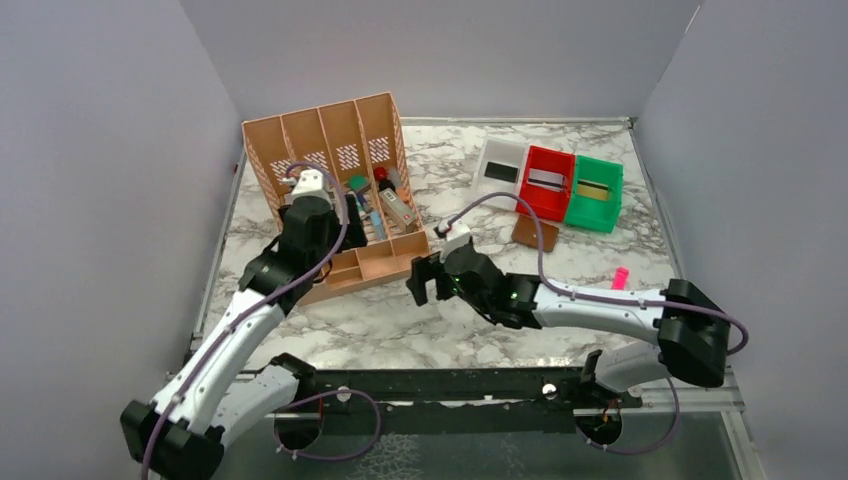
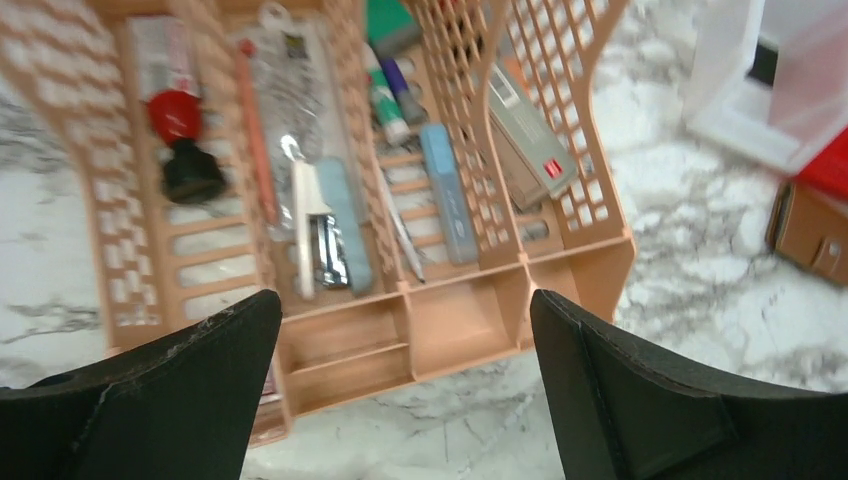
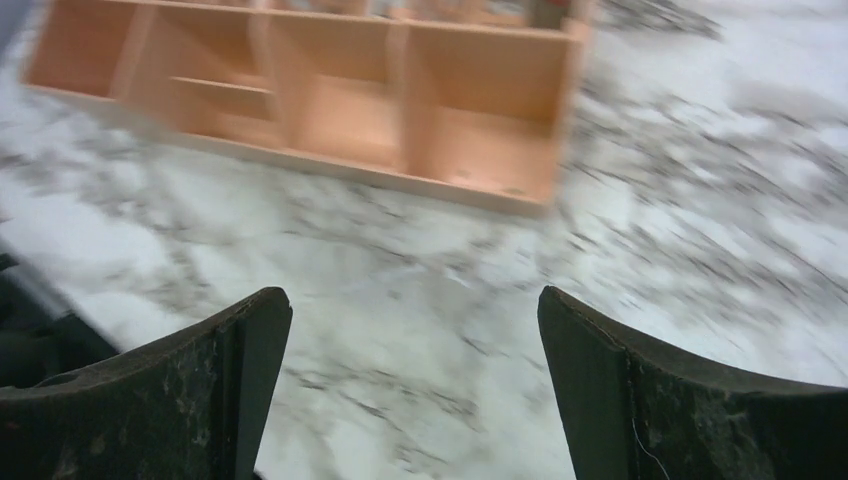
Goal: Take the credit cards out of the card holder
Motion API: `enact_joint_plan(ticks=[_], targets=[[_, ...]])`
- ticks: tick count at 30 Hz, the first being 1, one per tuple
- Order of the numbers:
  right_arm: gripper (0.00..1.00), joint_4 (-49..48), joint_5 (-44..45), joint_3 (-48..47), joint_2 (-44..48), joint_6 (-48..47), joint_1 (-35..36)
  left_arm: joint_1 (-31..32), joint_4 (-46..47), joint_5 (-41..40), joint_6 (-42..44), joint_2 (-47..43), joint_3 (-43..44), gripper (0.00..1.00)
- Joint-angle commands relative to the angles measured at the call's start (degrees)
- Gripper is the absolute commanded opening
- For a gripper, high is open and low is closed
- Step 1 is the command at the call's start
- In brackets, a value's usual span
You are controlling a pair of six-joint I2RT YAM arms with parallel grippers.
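The brown card holder (image 1: 535,232) lies flat on the marble table in front of the red bin; its corner shows at the right edge of the left wrist view (image 2: 812,232). Flat pieces that look like credit cards lie in the bins: a dark one (image 1: 500,171) in the white bin, a grey one (image 1: 545,181) in the red, one (image 1: 594,190) in the green. My left gripper (image 1: 345,228) (image 2: 405,298) hangs open over the organizer's front, holding nothing. My right gripper (image 1: 428,280) (image 3: 410,300) is open and empty above bare marble, well left of the holder.
A peach desk organizer (image 1: 265,160) (image 2: 610,265) (image 3: 480,190) full of pens and small tools stands at the back left. White (image 1: 487,150), red (image 1: 560,205) and green (image 1: 610,170) bins line the back right. A small pink object (image 1: 620,278) stands near the right arm.
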State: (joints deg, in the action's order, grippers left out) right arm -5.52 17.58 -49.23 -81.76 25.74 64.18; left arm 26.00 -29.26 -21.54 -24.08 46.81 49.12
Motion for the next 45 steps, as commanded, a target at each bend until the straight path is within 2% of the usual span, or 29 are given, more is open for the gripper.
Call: enact_joint_plan(ticks=[1,5,9,13,20,25,27,35,45], targets=[[0.99,10.37,18.15,6.45,7.37,7.36,-1.57,0.4,5.49,15.24,-0.09,11.23,2.18,0.99],[0.99,13.39,21.35,11.31,15.61,11.38,-1.97,3.26,6.69,15.86,-3.28,19.83,3.04,0.99],[0.99,18.33,24.98,14.23,22.19,15.83,-2.07,7.93,9.98,15.51,-5.9,23.87,2.76,0.99],[0.99,19.96,26.09,16.5,26.91,16.21,-2.04,8.45,14.02,16.31,-7.1,28.22,1.0,0.99],[0.99,21.56,25.83,17.5,28.75,17.4,-2.09,8.48,19.5,15.97,-8.19,33.75,-0.55,0.99],[0.99,23.01,25.18,17.0,26.9,18.92,-2.05,8.17,17.78,7.9,-8.6,36.55,-1.96,0.99],[0.99,22.99,25.1,17.0,26.23,19.28,-2.06,6.54,17.85,5.56,-7.54,37.03,-2.16,0.99],[0.99,21.82,23.82,17.14,24.67,19.26,-2.09,-4.48,17.0,6.61,-0.97,41.0,3.11,0.99],[0.99,21.81,23.31,17.83,24.63,19.7,-2.05,-10.28,17.32,7.47,1.59,48.57,10.21,0.99]])
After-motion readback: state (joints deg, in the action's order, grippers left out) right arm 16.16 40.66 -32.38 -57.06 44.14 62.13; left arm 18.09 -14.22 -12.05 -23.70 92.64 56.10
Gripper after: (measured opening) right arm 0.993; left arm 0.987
